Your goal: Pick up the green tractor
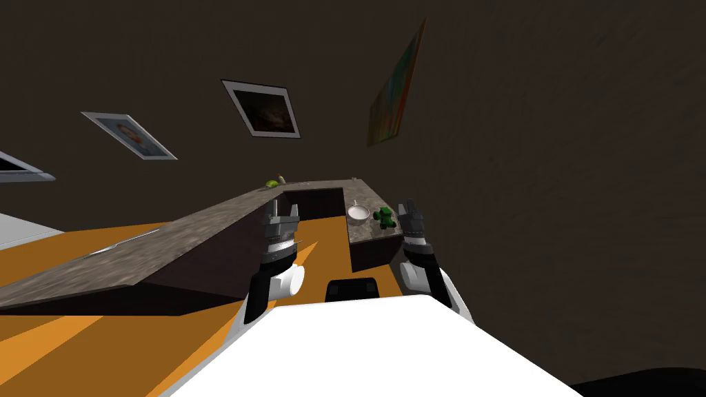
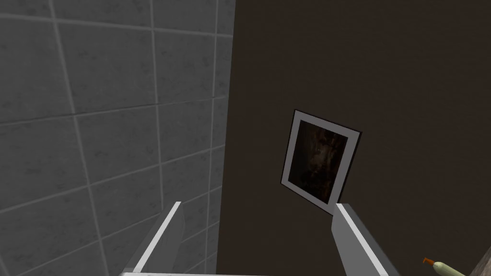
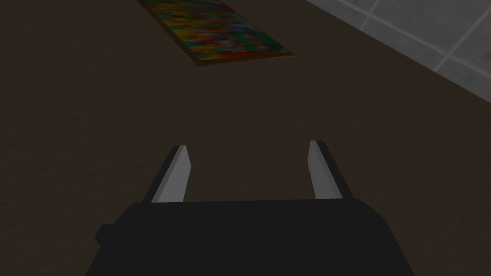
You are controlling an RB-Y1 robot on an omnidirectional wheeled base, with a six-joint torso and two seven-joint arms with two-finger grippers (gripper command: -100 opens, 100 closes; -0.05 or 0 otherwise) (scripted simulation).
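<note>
The green tractor (image 1: pixel 384 217) is a small toy standing on the right-hand wing of a speckled brown counter (image 1: pixel 207 224), close to its near end. My right gripper (image 1: pixel 407 205) hovers just right of the tractor, at about its height, apart from it and pointing upward. Its fingers (image 3: pixel 178 172) stand open with nothing between them. My left gripper (image 1: pixel 285 209) is raised over the gap inside the U-shaped counter, well left of the tractor. In its wrist view the left gripper (image 2: pixel 257 206) is open and empty.
A white bowl (image 1: pixel 357 213) sits just left of the tractor on the same wing. A small yellow-green item (image 1: pixel 273 183) and a thin bottle (image 1: pixel 281 179) lie at the counter's far corner. Orange floor (image 1: pixel 324 241) runs between the wings. A dark wall rises on the right.
</note>
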